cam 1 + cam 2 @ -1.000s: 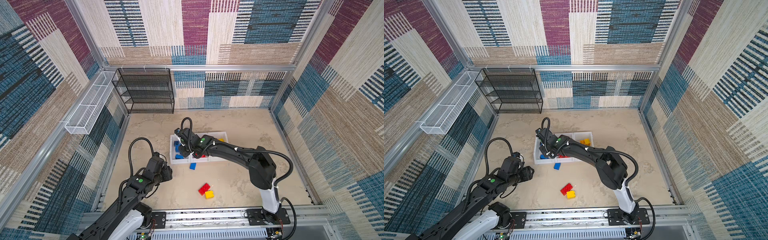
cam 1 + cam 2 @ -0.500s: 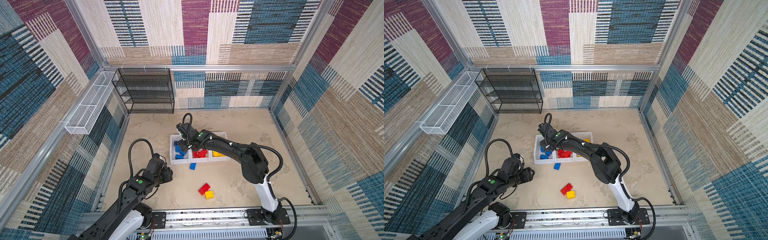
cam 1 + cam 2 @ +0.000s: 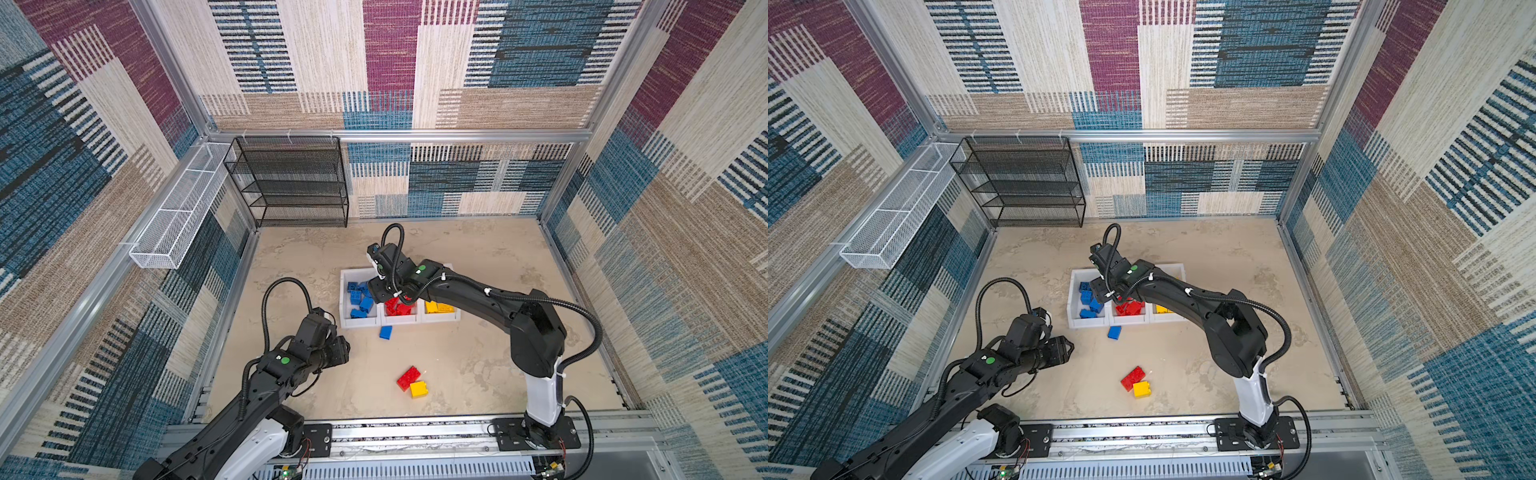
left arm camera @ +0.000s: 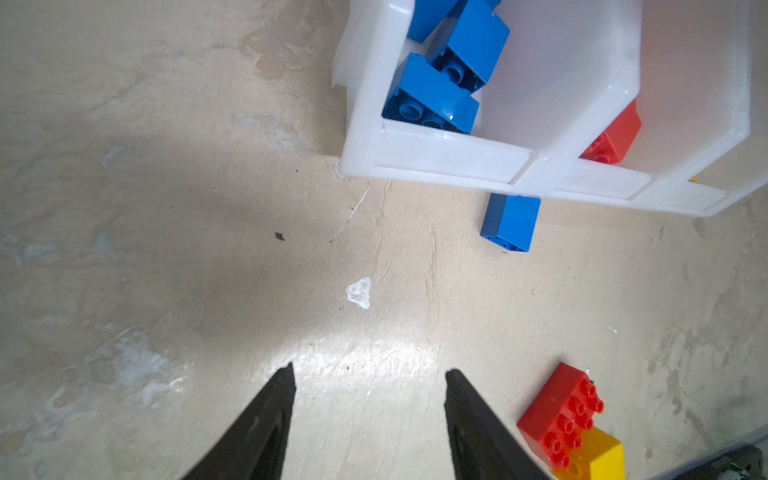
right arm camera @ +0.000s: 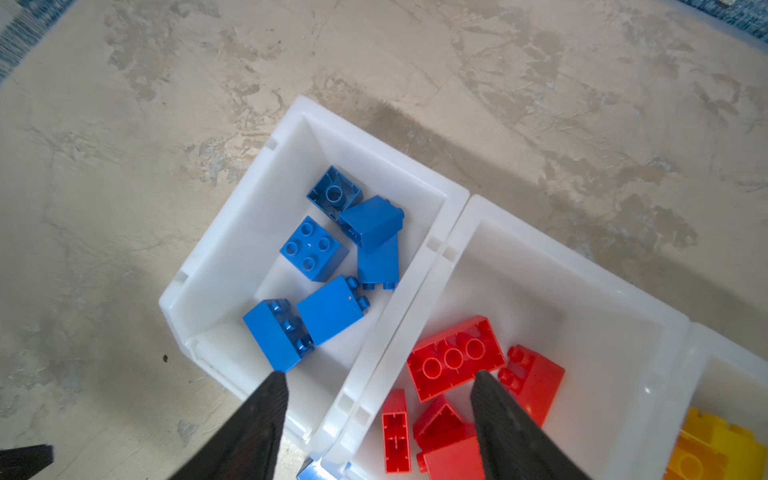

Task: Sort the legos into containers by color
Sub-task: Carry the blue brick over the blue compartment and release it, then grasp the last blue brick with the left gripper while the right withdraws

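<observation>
My right gripper (image 3: 377, 291) hangs above the white bins (image 3: 359, 322), at the blue-red divide. A blue brick (image 3: 385, 332), red brick (image 3: 408, 377) and yellow brick (image 3: 418, 389) lie outside.

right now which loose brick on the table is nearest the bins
The blue brick, just in front of the bins; the red brick and yellow brick lie together much farther out.

The three containers (image 3: 358, 322) are white. One has blue legos (image 5: 314, 249), the middle one red legos (image 5: 453, 361), the last yellow legos (image 3: 439, 308). On the beige, mottled tabletop (image 3: 478, 353) are a blue brick (image 3: 385, 332), a red brick (image 3: 408, 377) and a yellow brick (image 3: 418, 389). The shelf rack (image 3: 291, 183) is black mesh.
</observation>
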You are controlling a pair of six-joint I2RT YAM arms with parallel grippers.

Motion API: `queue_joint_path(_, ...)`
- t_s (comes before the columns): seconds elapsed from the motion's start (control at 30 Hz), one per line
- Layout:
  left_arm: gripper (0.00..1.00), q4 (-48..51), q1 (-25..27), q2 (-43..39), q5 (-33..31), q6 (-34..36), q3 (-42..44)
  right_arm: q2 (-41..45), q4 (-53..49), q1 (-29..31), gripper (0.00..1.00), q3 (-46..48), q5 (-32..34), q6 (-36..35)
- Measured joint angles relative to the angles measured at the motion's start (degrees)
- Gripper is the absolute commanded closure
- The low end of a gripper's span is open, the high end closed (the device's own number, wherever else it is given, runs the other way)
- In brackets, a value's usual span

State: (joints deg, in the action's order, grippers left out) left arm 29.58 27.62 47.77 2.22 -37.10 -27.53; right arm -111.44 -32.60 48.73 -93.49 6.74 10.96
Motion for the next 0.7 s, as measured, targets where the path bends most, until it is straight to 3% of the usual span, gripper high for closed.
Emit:
queue_joint_path(0.2,0.39,-3.39,6.71,5.84,0.63,0.02,-1.53,9.73,2.36,-1.57,0.27,12.02,-0.52,3.02)
queue_joint_path(0.37,0.38,-7.13,13.86,16.74,-0.83,0.74,-6.4,18.45,3.26,-4.07,0.26,21.92,0.42,6.36)
queue_joint_path(0.7,0.4,-11.39,16.59,34.51,-3.91,4.98,-16.87,31.76,3.78,-7.02,0.25,34.36,2.05,11.78)
